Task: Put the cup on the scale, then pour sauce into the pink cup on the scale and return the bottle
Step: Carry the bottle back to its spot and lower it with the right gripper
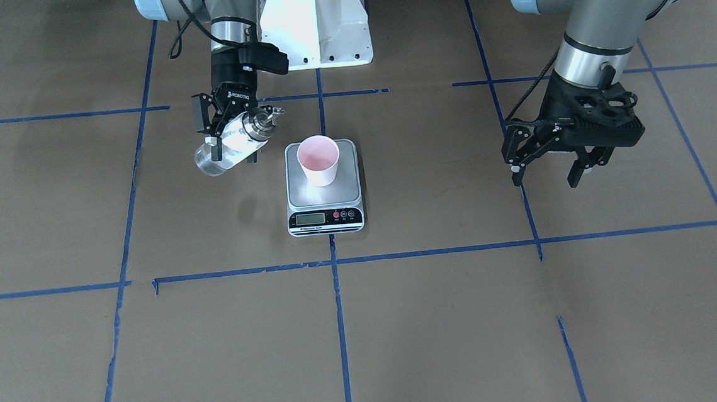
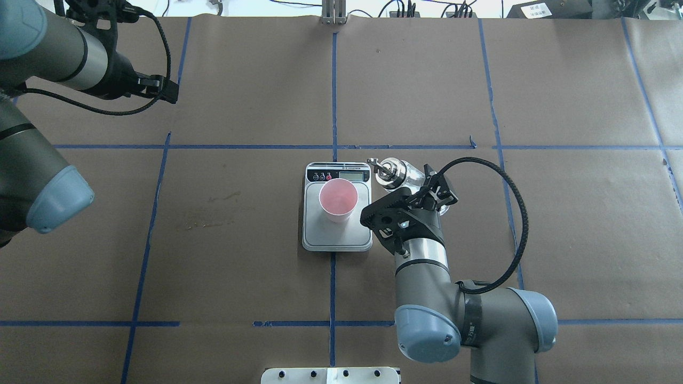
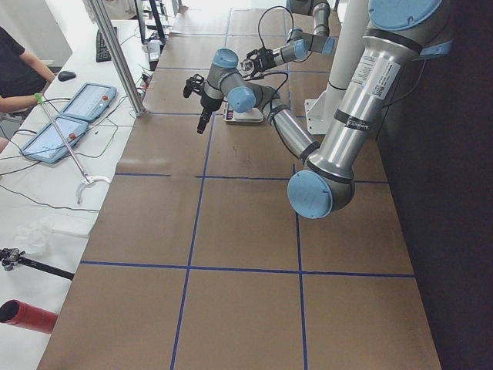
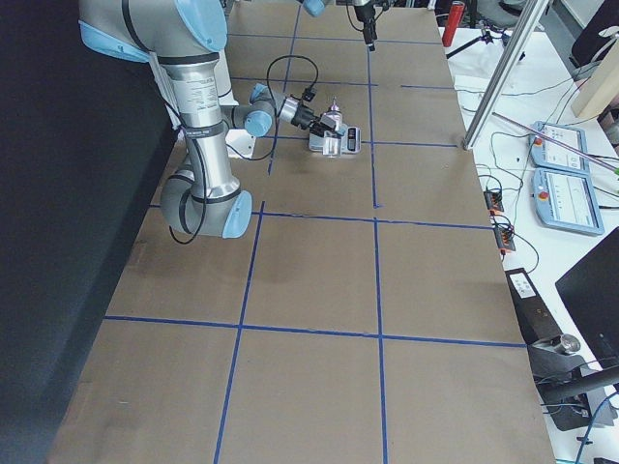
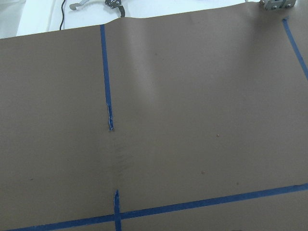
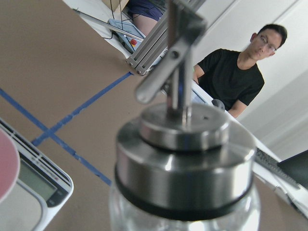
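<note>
Cup (image 1: 318, 159) on scale (image 1: 325, 218): done. Bottle (image 1: 257, 126) gripped in right tool (image 1: 233, 152), tilted beside scale, spout short of cup; only return likely left. Left tool (image 1: 545, 178) open, idle

Cup (image 1: 318, 159) stands upright on scale (image 1: 308, 196). Right gripper (image 1: 233, 152) clamps tilted bottle (image 1: 209, 162) at scale's 10 o'clock. Left gripper (image 1: 545, 178), at 3 o'clock, jaws apart.

Glass bottle (image 1: 207, 162); shiny metal cap (image 6: 185, 163); paper cup (image 1: 319, 159).
</note>
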`<state>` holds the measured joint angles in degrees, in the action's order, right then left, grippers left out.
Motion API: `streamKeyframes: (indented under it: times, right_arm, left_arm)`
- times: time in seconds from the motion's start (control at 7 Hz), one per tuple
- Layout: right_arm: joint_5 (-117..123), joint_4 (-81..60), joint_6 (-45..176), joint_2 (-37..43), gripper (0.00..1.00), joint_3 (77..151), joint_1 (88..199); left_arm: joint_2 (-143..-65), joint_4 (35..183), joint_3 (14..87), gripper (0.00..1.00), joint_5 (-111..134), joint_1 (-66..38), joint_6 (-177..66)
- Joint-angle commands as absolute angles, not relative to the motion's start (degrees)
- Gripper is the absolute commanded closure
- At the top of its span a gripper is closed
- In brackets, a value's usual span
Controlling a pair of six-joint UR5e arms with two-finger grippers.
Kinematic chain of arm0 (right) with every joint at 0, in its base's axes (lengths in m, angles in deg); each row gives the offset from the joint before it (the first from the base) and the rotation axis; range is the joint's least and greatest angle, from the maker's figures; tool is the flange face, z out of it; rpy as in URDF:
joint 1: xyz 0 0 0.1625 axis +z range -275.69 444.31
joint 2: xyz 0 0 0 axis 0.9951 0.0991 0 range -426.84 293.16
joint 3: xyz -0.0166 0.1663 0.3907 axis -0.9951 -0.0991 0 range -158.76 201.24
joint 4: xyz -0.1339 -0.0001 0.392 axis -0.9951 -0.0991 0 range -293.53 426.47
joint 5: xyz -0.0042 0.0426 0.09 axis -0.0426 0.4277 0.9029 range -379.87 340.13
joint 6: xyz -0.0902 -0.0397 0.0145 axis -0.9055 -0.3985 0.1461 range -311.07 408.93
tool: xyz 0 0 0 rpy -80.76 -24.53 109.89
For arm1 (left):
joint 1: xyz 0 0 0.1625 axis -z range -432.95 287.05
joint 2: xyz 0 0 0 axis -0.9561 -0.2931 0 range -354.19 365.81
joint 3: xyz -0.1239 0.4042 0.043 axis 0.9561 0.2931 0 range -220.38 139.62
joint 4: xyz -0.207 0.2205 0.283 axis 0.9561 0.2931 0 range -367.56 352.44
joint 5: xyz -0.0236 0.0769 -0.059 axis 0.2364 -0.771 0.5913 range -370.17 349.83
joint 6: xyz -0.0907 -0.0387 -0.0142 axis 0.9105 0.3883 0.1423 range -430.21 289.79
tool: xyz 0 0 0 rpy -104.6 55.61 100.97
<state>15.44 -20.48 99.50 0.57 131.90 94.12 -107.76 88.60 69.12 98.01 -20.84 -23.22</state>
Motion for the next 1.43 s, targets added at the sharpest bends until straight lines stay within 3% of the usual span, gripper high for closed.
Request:
streamKeyframes:
  times: [0.0, 0.29, 0.71, 1.29]
  right_arm:
    - [17.4, -14.2, 115.5, 1.7, 1.0, 132.5, 94.4]
    - [17.2, -13.5, 130.9, 7.7, 1.0, 136.3, 94.8]
    - [14.4, 12.9, 135.6, 24.9, 1.0, 134.4, 97.2]
    - [9.2, 20.0, 136.3, 24.9, 1.0, 122.5, 97.3]
  left_arm:
    - [-107.8, 88.7, 69.1, 0.11, 98.7, -20.9, -23.2]
    - [-107.8, 88.6, 69.0, 0.1, 98.7, -20.9, -23.1]
    - [-107.8, 88.6, 69.0, 0.09, 98.7, -20.9, -23.1]
    - [-107.7, 88.6, 69.0, 0.09, 98.6, -20.8, -23.2]
